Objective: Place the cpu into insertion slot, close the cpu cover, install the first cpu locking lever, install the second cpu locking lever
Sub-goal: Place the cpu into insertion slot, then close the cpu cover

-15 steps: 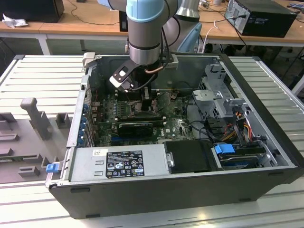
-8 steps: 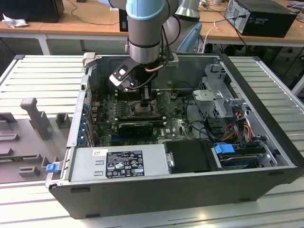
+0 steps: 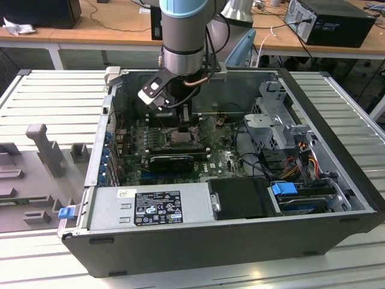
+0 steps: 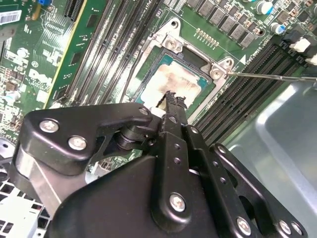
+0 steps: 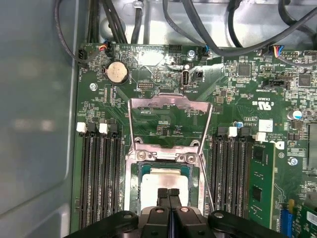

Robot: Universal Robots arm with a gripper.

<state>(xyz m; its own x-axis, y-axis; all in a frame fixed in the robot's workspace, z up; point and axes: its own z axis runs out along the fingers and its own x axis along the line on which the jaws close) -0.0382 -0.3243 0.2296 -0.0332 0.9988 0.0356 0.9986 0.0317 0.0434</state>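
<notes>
Because the work lay deep inside the open computer case, the arm reached down into it, with the pincer hanging just over the motherboard. Beyond the pincer, the cpu cover stood tilted up on its hinge, which left the insertion slot under the fingertips uncovered. We saw the cpu lying flat in that slot, directly beneath the pincer, so we judged the placing done and the cover not yet closed. The pincer's two fingers were pressed together with nothing between them, just above or touching the chip; we could not tell which. Off to one side of the pincer, a thin locking lever looked unhooked.
</notes>
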